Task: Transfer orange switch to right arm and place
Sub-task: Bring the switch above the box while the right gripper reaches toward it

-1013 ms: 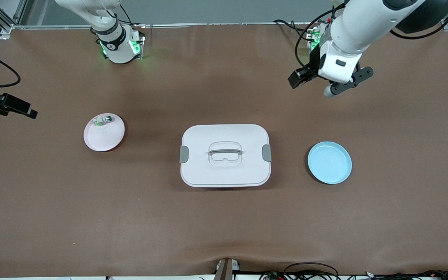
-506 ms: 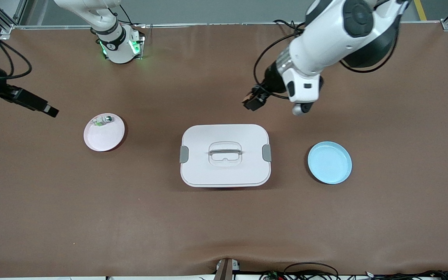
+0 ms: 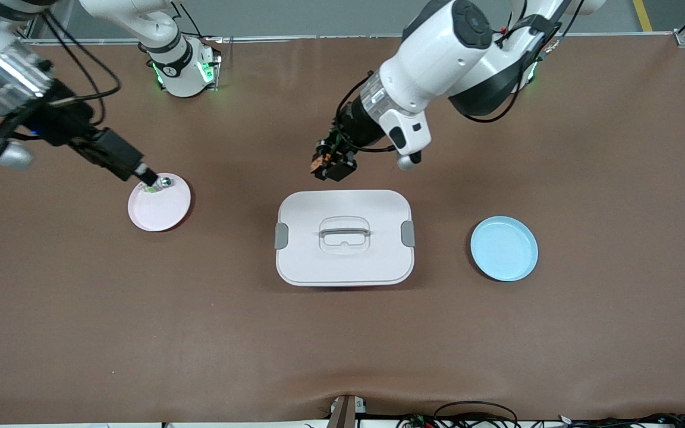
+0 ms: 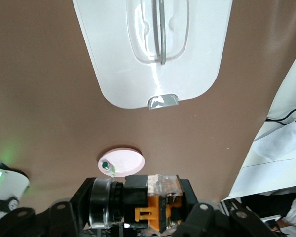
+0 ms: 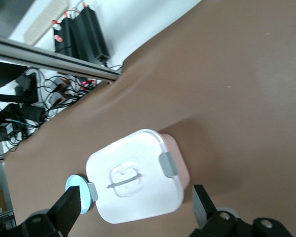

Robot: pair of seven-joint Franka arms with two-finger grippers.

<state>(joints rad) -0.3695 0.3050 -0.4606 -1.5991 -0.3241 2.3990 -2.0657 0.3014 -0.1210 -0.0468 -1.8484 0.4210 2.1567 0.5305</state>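
My left gripper (image 3: 329,165) is shut on the orange switch (image 3: 319,161), a small black part with an orange section, and holds it in the air over the table beside the white lidded box (image 3: 344,236). The left wrist view shows the switch (image 4: 155,207) clamped between the jaws. My right gripper (image 3: 140,170) is open and empty, its fingers (image 5: 69,207) wide apart, over the edge of the pink plate (image 3: 159,209).
A clear green-and-silver small part (image 3: 158,185) lies on the pink plate, also seen in the left wrist view (image 4: 107,167). A light blue plate (image 3: 503,248) sits toward the left arm's end of the table. The white box has a handle (image 3: 343,233) and grey latches.
My left arm has swung with the switch from over the table near its base toward the middle, close to the white box. My right gripper has come in from the table's end to the pink plate.
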